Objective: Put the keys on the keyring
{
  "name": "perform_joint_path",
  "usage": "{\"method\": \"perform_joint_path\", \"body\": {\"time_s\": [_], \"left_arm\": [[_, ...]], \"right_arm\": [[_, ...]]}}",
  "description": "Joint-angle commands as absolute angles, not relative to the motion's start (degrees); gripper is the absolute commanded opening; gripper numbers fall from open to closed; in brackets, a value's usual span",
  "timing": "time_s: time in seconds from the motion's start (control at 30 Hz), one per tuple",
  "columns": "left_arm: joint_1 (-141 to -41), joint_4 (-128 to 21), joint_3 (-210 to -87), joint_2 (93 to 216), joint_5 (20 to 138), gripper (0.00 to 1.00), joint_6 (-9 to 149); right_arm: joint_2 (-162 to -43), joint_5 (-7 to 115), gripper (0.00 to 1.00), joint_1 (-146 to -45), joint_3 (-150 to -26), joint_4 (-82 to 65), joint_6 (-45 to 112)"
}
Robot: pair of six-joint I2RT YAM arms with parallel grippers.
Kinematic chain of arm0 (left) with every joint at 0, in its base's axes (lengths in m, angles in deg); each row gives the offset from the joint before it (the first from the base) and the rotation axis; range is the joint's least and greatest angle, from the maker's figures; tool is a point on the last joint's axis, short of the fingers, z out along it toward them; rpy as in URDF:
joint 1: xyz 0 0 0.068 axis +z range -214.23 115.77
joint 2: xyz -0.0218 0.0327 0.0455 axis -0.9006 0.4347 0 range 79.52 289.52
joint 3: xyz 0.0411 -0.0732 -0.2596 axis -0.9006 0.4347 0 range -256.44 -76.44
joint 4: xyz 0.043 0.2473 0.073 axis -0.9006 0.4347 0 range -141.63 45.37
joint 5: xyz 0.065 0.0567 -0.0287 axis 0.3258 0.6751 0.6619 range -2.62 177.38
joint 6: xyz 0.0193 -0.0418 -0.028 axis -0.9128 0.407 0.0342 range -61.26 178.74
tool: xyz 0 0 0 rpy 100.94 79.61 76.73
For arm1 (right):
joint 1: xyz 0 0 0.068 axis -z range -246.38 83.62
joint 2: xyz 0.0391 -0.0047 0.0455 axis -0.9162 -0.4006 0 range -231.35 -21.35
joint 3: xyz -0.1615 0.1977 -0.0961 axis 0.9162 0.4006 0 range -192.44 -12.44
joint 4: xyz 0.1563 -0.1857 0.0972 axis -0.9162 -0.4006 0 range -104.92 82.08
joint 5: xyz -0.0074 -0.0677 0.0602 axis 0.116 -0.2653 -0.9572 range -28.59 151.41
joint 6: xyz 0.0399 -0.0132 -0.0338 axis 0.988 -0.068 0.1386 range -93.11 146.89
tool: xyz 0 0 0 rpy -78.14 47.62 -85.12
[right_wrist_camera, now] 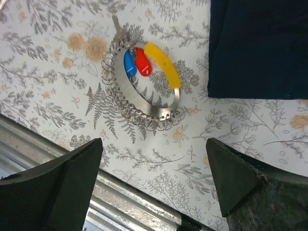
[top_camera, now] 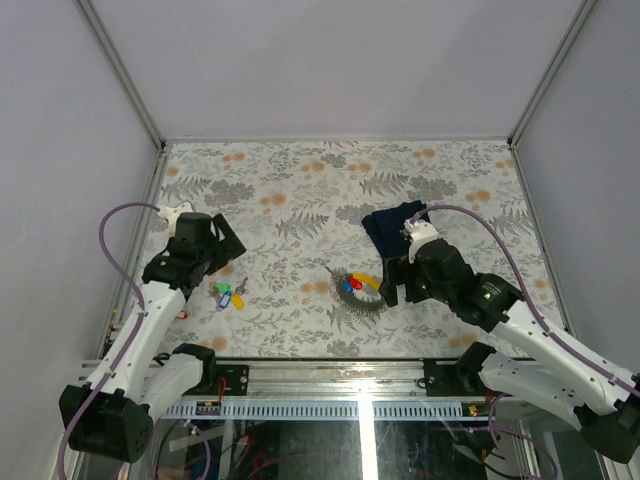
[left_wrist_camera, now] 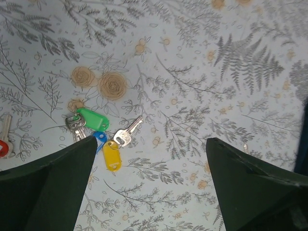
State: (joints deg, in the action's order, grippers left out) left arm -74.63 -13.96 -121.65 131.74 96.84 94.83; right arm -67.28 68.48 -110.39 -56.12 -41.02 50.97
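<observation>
Silver colour-tagged keys [left_wrist_camera: 99, 137] sit untouched, left gripper [left_wrist_camera: 151, 144] and right gripper [right_wrist_camera: 154, 144] both gaping; grabbing one for the toothed round metal keyring [right_wrist_camera: 139, 109] looks next.

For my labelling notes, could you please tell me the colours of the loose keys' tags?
Green, blue and yellow on the keys; clearest in the left wrist view.

Shiny metal keys [left_wrist_camera: 126, 134] with glossy plastic tags [left_wrist_camera: 94, 119], bright metal keyring [right_wrist_camera: 144, 113], matt navy cloth [right_wrist_camera: 260, 48]

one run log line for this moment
stage: before grasp | left gripper: open, near keys | right gripper: open, near keyring | keys: apart from keyring
</observation>
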Motion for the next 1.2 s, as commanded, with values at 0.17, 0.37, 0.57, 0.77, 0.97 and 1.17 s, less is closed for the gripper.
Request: {"method": "perform_joint_path", "body": {"time_s": [0.17,0.37,0.57,0.77,0.97,1.17], "left_arm": [[-76.9,-17.0,-116.7,136.5,106.3,1.00,101.7],[-74.5,-17.2,-115.8,141.4,111.8,0.99,99.8],[-74.3,-20.2,-114.8,147.5,112.1,0.99,102.9],[-72.9,-25.4,-111.1,145.3,109.5,0.82,104.7],[-72.7,-25.3,-110.7,148.0,113.3,0.65,103.0],[-71.9,-27.1,-111.8,151.2,112.4,0.52,102.6]], "right_arm": [[-80.9,59.5,0.84,-110.2,-56.3,-36.8,50.3],[-86.4,56.6,0.79,-110.2,-58.5,-36.3,48.6],[-86.8,56.1,0.78,-110.2,-58.6,-36.6,47.9],[-86.2,54.5,0.76,-110.2,-57.4,-35.9,48.2],[-86.3,55.2,0.72,-110.2,-57.0,-36.0,48.2],[-86.0,54.6,0.70,-110.2,-57.2,-36.5,48.4]]}}
